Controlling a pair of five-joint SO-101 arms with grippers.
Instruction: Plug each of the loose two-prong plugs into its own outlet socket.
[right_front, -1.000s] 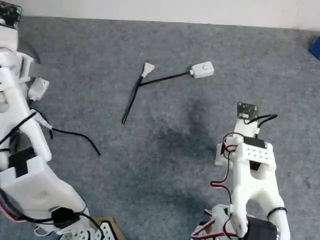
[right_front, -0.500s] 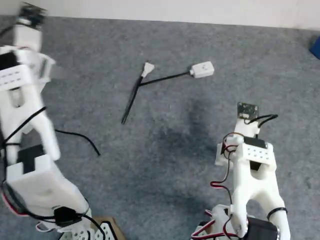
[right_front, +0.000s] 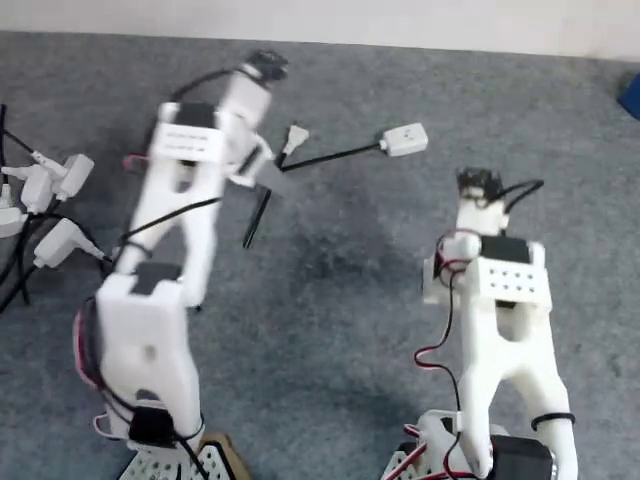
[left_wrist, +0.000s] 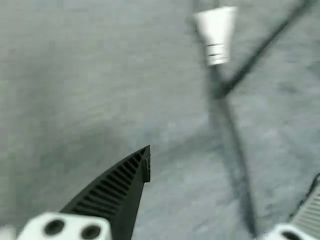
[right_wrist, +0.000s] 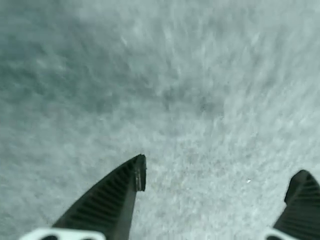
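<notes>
White plug (right_front: 295, 137) lies just past the left gripper (left_wrist: 232, 167), fingers spread wide with the plug's black cord (right_front: 254, 224) trailing back between them, while the right gripper (right_wrist: 220, 167), also open and empty, is well away from the plug.

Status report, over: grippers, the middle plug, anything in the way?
Left gripper open, near loose plug, not gripping. Right gripper open over carpet. Black cable lies beside plug.
</notes>
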